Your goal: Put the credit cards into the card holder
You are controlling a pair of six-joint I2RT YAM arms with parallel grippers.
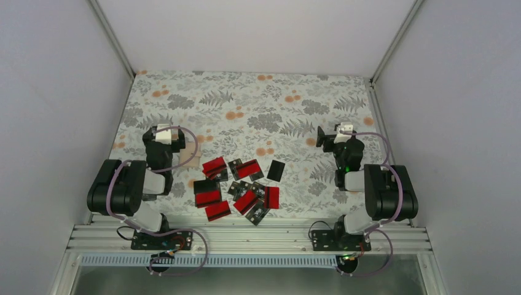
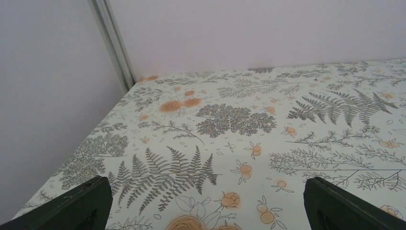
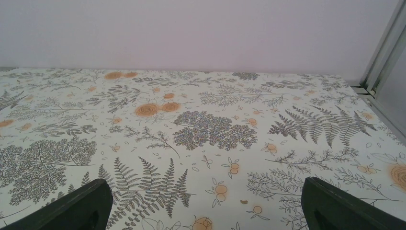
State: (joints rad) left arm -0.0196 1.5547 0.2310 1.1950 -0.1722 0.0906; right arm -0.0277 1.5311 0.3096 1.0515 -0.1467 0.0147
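- The credit cards [image 1: 239,187] lie in a messy bunch on the worktop [image 1: 258,98]. They are near its front edge, about in the middle between my two arms.
- Most of them show red and black, and some lie partly on top of each other.
- One black card [image 1: 276,170] lies a little apart, at the right side of the bunch.
- My left hand [image 1: 163,132] is to the left of the cards and a bit farther back. It is near them but touches none.
- My left arm [image 1: 126,187] is folded up, with its elbow close to the front edge. The hand points at the back wall [image 1: 258,31].
- My left hand is spread wide. Its own camera shows its dark fingers [image 2: 81,206] down in the two bottom corners, with flowery cloth between them.
- My right hand [image 1: 335,136] is to the right of the cards, a little farther from them than my left hand is. It touches nothing.
- My right arm [image 1: 387,190] is folded the same way, and this hand points to the back too.
- My right hand is spread wide as well. Its fingers [image 3: 81,206] sit in the bottom corners of its camera, with cloth between them.
- Past both hands the worktop goes on flat, with ferns and orange flowers on it, up to the back wall.
- The left wall [image 1: 49,92] stands close beside my left arm. The right wall [image 1: 467,92] stands close beside my right arm.
- A metal rail [image 1: 246,236] runs along the front edge, just in front of the cards. My arms are bolted to it.
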